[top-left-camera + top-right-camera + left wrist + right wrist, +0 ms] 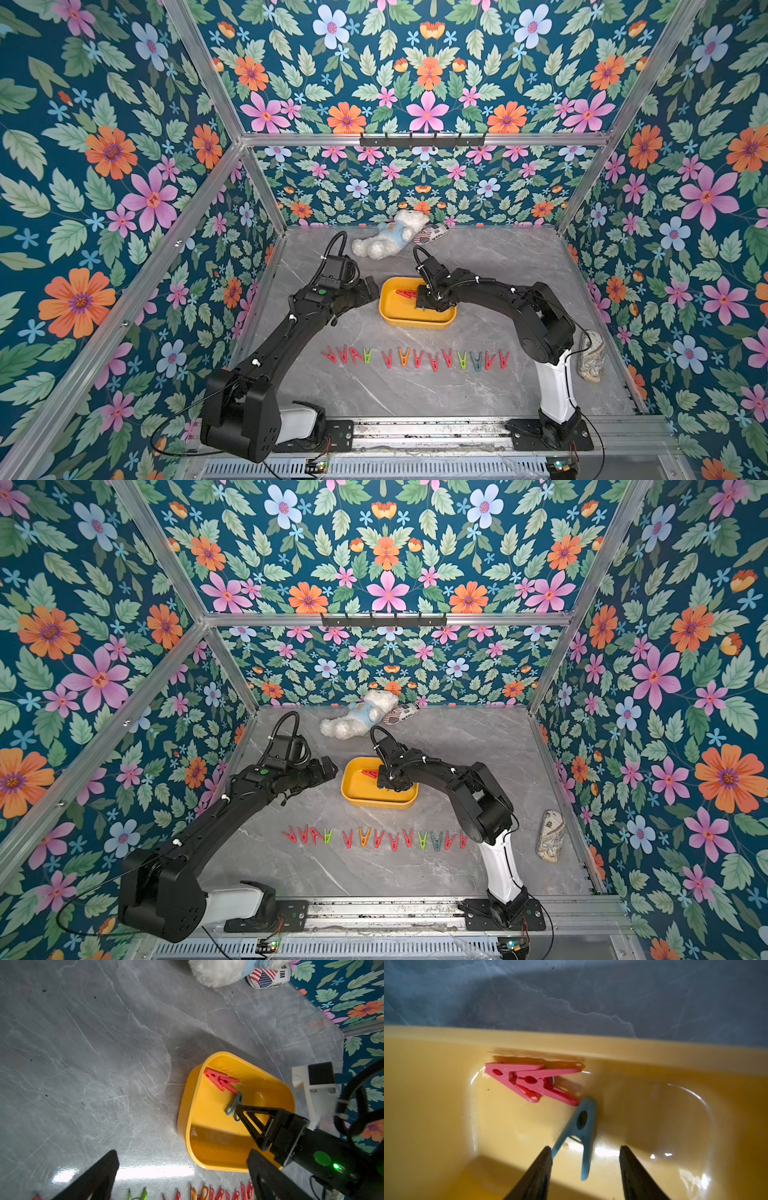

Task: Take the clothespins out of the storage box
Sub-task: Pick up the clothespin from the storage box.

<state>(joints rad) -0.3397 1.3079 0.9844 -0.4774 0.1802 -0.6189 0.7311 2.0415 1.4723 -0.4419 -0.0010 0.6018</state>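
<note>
In both top views, small plastic clothespins (419, 358) are lined up before the shallow yellow plastic storage box (415, 323). The left gripper (368, 291) is held spread. In the right wrist view, the right gripper (585, 1149) is parted astride a grey-blue peg (587, 1138), evidently for lifting. Two red pegs (533, 1082) lie beside.

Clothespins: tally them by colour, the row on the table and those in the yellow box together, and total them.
Red plastic clothespins: 11 (9 in the row on the grey marble table, 2 in the yellow plastic storage box)
Green plastic clothespins: 2
Orange plastic clothespin: 1
Grey-blue plastic clothespins: 2 (1 in the row, 1 in the box)
Total: 16
</note>
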